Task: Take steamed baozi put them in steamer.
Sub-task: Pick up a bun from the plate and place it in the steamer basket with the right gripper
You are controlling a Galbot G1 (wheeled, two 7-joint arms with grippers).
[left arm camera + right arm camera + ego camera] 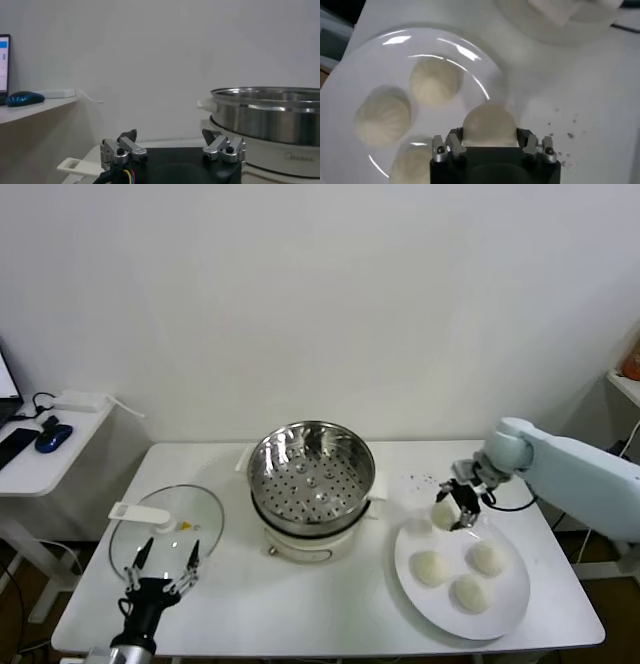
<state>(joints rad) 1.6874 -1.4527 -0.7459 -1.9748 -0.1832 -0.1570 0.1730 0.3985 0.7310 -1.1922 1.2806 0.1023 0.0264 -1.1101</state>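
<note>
Left gripper (pixel 160 562) idle, open, by lid (pixel 165 531). Right gripper (pixel 458 506) clamped on bun (pixel 445 513), lifted off plate (pixel 505 604) to carry toward steamer (pixel 311 468).

White table (pixel 330 604) with steamer (pixel 311 489), plate (pixel 505 599), glass lid (pixel 165 529).

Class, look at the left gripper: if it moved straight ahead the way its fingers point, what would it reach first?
Probably the bare back wall beyond the open left gripper; the steamer stands off to the right. It would pass above the lid.
</note>
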